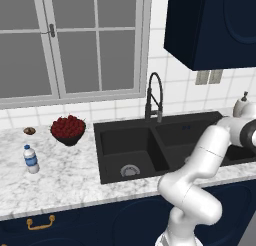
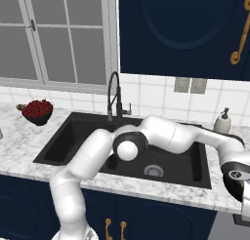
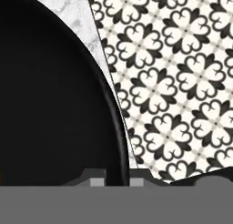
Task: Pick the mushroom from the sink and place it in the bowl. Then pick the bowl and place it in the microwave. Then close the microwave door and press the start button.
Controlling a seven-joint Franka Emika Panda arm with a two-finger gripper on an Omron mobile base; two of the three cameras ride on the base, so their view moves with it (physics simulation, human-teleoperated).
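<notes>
Nearest, the claw [image 3: 116, 178] is closed almost fully, and the thin rim of the black bowl [image 3: 54, 104] is pinched between its 2 fingertips [image 3: 93, 178]. 1 tip is set inside the rim and 1 outside it, so the bowl is judged to be gripped by its edge and not around its body.

The coming move turns on 1 relation: the whole of the bowl lies to 1 side of the claw, on the inner-finger side, with nothing of it on the other side. The bowl is round, so no long axis is to be reckoned with. The rim runs on away from the grip in a curve, and the weight hangs off-centre. A tilt toward the bowl's far side is to be expected when it is lifted, so a level, slow lift is called for.

Just inside the bowl, close beside the claw, a brown fleck [image 3: 1, 175] is seen. Whether it is the mushroom cannot be told.

On the outer-finger side, a narrow strip of marble counter [image 3: 93, 41] is passed, then its edge, then the patterned floor [image 3: 182, 82] below. The bowl is thus held close to the counter's edge.

Farthest from the claw, back along the arm, lies the sink [image 2: 58, 146]. Which way the microwave lies from the claw cannot be told.
</notes>
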